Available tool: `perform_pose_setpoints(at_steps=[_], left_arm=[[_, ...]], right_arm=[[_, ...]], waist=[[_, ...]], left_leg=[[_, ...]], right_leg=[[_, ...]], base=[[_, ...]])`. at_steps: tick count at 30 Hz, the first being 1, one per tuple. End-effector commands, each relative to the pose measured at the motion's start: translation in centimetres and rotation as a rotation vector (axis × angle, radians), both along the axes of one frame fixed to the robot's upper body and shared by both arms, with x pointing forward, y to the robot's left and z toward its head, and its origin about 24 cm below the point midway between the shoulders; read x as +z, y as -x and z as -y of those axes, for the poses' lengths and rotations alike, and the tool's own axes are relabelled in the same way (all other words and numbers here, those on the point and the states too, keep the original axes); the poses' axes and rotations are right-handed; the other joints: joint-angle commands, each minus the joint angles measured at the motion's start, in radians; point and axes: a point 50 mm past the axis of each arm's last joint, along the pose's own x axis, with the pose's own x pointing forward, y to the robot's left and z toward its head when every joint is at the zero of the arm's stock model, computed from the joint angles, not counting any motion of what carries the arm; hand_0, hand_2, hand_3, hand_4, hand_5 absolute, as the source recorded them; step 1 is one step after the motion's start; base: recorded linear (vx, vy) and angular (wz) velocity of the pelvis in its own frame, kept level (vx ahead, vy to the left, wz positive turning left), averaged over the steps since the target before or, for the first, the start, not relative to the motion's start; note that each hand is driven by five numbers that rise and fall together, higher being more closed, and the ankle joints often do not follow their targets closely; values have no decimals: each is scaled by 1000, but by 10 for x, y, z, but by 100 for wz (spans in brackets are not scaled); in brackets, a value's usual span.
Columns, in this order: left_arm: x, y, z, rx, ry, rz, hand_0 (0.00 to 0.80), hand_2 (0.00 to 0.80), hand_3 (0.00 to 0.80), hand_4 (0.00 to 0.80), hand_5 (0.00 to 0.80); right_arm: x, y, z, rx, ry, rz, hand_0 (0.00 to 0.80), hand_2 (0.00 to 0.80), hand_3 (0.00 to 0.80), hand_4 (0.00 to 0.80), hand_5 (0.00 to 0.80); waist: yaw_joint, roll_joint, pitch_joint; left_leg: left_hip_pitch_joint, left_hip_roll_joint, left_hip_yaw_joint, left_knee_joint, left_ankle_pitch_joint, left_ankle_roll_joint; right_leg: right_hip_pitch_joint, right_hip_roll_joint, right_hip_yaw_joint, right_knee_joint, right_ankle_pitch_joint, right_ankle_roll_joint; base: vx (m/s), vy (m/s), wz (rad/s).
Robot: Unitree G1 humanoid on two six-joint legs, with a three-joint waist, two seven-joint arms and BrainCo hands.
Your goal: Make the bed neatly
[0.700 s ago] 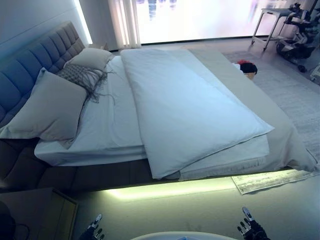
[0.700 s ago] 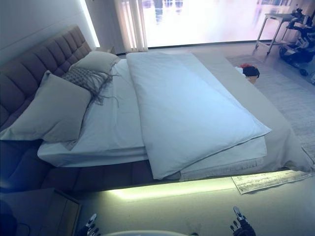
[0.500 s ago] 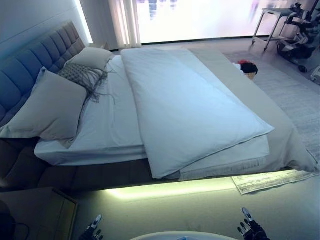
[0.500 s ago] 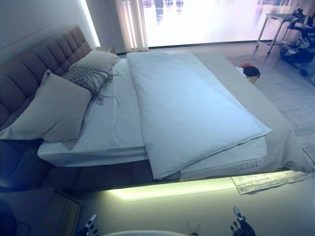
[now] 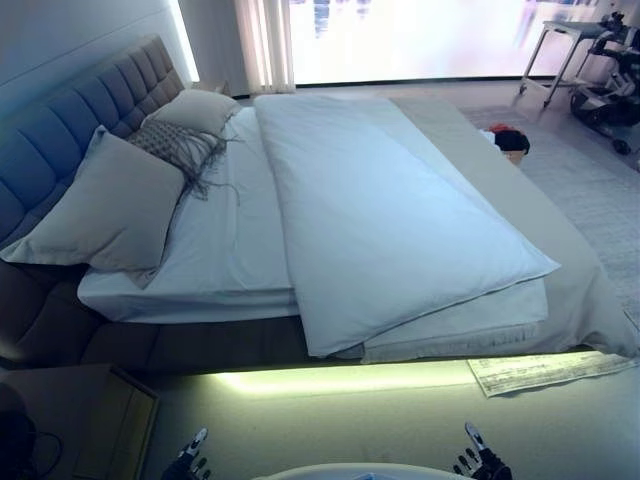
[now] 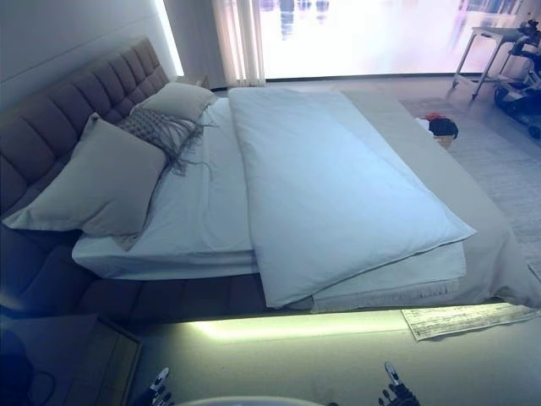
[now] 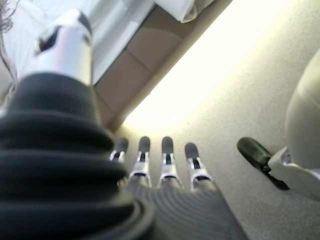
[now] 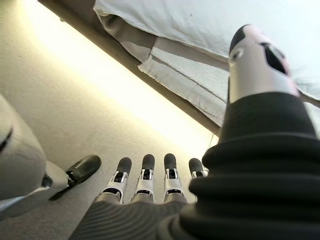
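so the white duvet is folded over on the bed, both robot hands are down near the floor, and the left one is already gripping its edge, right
Not quite. The left robot hand grips nothing: the left wrist view shows its fingers straight, over bare floor. The rest holds: the white duvet lies folded over on the bed, and the right robot hand hangs low too.

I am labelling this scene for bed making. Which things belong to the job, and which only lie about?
For the job: white duvet, large pillow, far pillow, fringed cushion, bed sheet.

Lying about: bedside table, paper on floor, basket, metal table.
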Motion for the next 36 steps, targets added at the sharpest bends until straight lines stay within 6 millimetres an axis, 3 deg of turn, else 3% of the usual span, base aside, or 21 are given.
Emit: perform_pose_setpoints(at_steps=[1, 7, 9, 10, 12, 14, 15, 16, 18, 20, 22, 24, 27, 31, 36], left_arm=[[5, -33, -2, -21, -20, 64, 0, 0, 0, 0, 0], [5, -35, -3, -20, -33, 52, 0, 0, 0, 0, 0], [5, -34, -3, -13, -36, 50, 0, 0, 0, 0, 0], [5, -33, -2, -9, -36, 49, 0, 0, 0, 0, 0], [4, -33, 2, 3, -32, 59, 0, 0, 0, 0, 0], [4, -33, 3, 5, -30, 63, 0, 0, 0, 0, 0], [3, -31, 6, 8, -20, 70, 0, 0, 0, 0, 0], [1, -31, 11, 27, -4, 70, 0, 0, 0, 0, 0], [-1, -23, 13, 34, -6, 48, 0, 0, 0, 0, 0], [-2, -19, 12, 36, -16, 23, 0, 0, 0, 0, 0], [-3, -12, 11, 53, -28, 0, 0, 0, 0, 0, 0], [-3, -7, 9, 79, -33, -4, 0, 0, 0, 0, 0], [-2, -1, 4, 96, -48, -13, 0, 0, 0, 0, 0], [3, -12, -11, 25, -92, -31, 0, 0, 0, 0, 0], [7, -24, -16, -39, -103, -18, 0, 0, 0, 0, 0]], right_arm=[[-1, -27, -14, 2, -30, 30, 0, 0, 0, 0, 0], [0, -28, -11, -15, -3, 12, 0, 0, 0, 0, 0], [-1, -25, -11, 20, -1, -21, 0, 0, 0, 0, 0], [-1, -24, -12, 40, 1, -36, 0, 0, 0, 0, 0], [-1, -26, -13, 79, 4, -47, 0, 0, 0, 0, 0], [-1, -27, -14, 87, 5, -47, 0, 0, 0, 0, 0], [-1, -29, -13, 110, 19, -52, 0, 0, 0, 0, 0], [1, -30, -6, 119, 41, -49, 0, 0, 0, 0, 0], [3, -30, 0, 125, 49, -40, 0, 0, 0, 0, 0], [4, -31, 2, 121, 53, -36, 0, 0, 0, 0, 0], [5, -30, 6, 114, 60, -39, 0, 0, 0, 0, 0], [5, -27, 7, 116, 61, -51, 0, 0, 0, 0, 0], [3, -24, 2, 123, 41, -50, 0, 0, 0, 0, 0], [1, -32, -12, 122, -1, -3, 0, 0, 0, 0, 0], [1, -43, -20, 130, -3, 48, 0, 0, 0, 0, 0]], waist=[[5, -36, 23], [-2, -34, 33], [-3, -38, 36], [-4, -46, 46], [7, -57, 86], [10, -56, 94], [19, -47, 124], [17, -17, 154], [18, 11, 163], [29, 17, 165], [43, 10, 162], [43, 5, 150], [66, -2, 120], [83, -22, 80], [84, -34, 52]], left_leg=[[-38, -48, 16, -1, 30, 47], [-30, -38, 3, 13, 34, 46], [-36, -33, -1, 57, 19, 40], [-59, -28, 9, 143, 15, 32], [-216, -35, -12, 409, 131, 4], [-259, -41, -24, 463, 154, 0], [-377, -50, -62, 589, 235, -18], [-397, -33, -33, 451, 269, -38], [-364, 1, 4, 231, 311, -42], [-377, 16, 25, 46, 348, -42], [-411, 13, 25, 17, 339, -41], [-381, 9, 52, 27, 296, -31], [-340, -16, 12, 63, 225, -1], [-362, -27, 2, 193, 161, 22], [-390, -46, 13, 253, 119, 50]], right_leg=[[67, 5, 15, 5, -52, -7], [61, 18, 28, 23, -67, -20], [60, 22, 34, 31, -72, -29], [56, 17, 34, 45, -74, -39], [52, 13, 28, 72, -73, -65], [49, 15, 28, 78, -74, -70], [44, 20, 36, 104, -80, -87], [55, 35, 60, 119, -97, -80], [81, 49, 76, 108, -114, -67], [120, 54, 94, 102, -134, -65], [166, 47, 112, 103, -170, -65], [187, 24, 108, 103, -184, -54], [221, -37, 88, 129, -205, -23], [241, -89, 54, 172, -215, 2], [254, -110, 66, 195, -219, 19]], base=[[23, -104, 0], [31, -118, -1], [78, -133, -4], [52, -115, -5], [8, -93, -6], [-22, -29, -11], [92, 131, -21], [198, 210, -26], [364, 256, -30], [388, 178, -56], [368, 192, -44], [321, 221, 13], [388, 215, 7], [396, 173, -3], [253, 141, 14]])
